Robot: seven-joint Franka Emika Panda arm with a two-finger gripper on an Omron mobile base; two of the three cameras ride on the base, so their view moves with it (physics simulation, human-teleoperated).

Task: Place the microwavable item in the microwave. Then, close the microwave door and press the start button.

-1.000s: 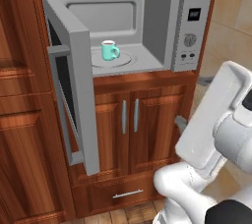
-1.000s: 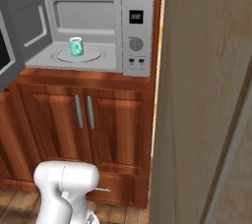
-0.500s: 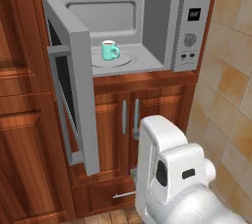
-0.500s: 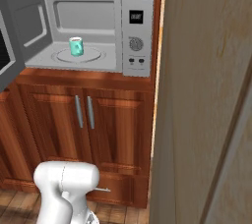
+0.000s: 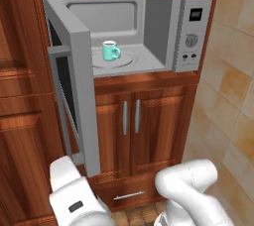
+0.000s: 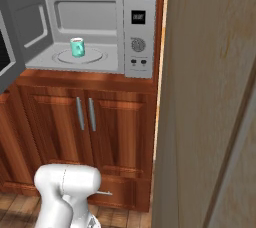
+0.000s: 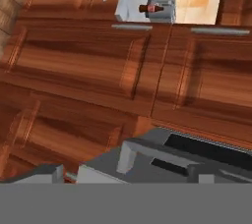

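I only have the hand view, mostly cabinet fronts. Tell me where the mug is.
Observer: The mug stands upright on the turntable inside the microwave.
Operator: Give me the door's state.
Observer: The door is wide open, hinged on the left and standing out toward the robot.
Operator: Point me to the controls.
Observer: The panel is on the microwave's right side, with the display above the dial and the buttons below that.
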